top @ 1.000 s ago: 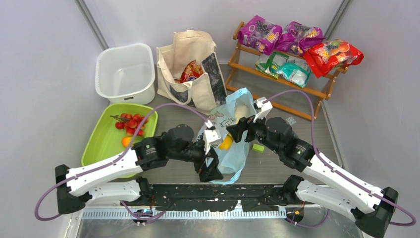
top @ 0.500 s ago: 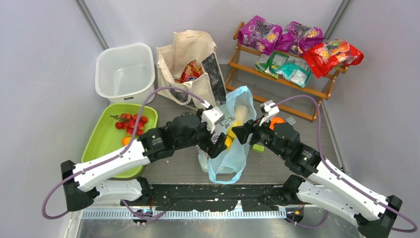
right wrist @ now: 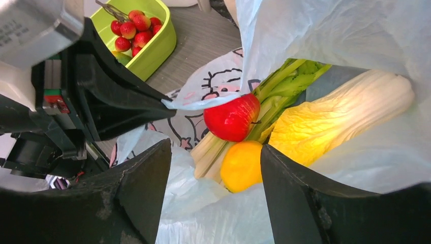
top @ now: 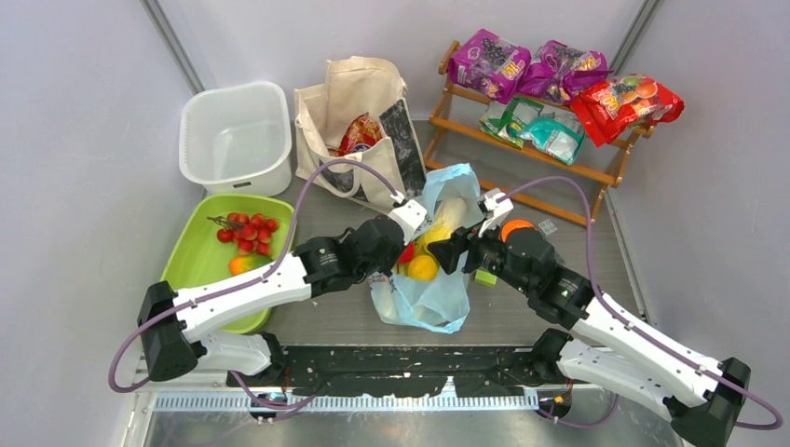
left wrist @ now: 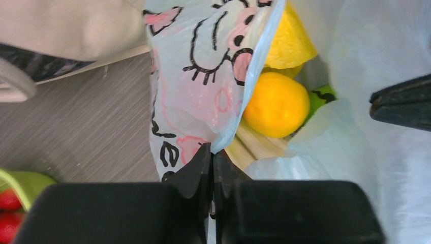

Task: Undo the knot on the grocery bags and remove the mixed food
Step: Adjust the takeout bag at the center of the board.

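The light-blue plastic bag [top: 430,296] lay in the middle of the surface [top: 331,318], its long axis running from the arm bases toward the far side, a loose handle end nearest the bases and open mouth facing up. Inside, a pale cabbage [right wrist: 335,114] lay along the same line, with green stalks [right wrist: 277,89], a red fruit [right wrist: 231,118] and an orange fruit [left wrist: 277,104] bunched beside it at the mouth. Behind the bag stood a cream tote [top: 359,112] holding a red snack packet [top: 361,133], with a white tub [top: 191,112] to its left, a green tray [top: 197,268] of red fruit nearer the arms, and a wooden rack [top: 466,129] of packets at the far right. The left arm reached in low from the left, its left gripper [left wrist: 212,155] clenched on the bag's printed left rim. The right arm bent in from the right, and the right gripper [right wrist: 216,152] hung over the mouth with jaws wide apart, grasping nothing, loose film lying between them.
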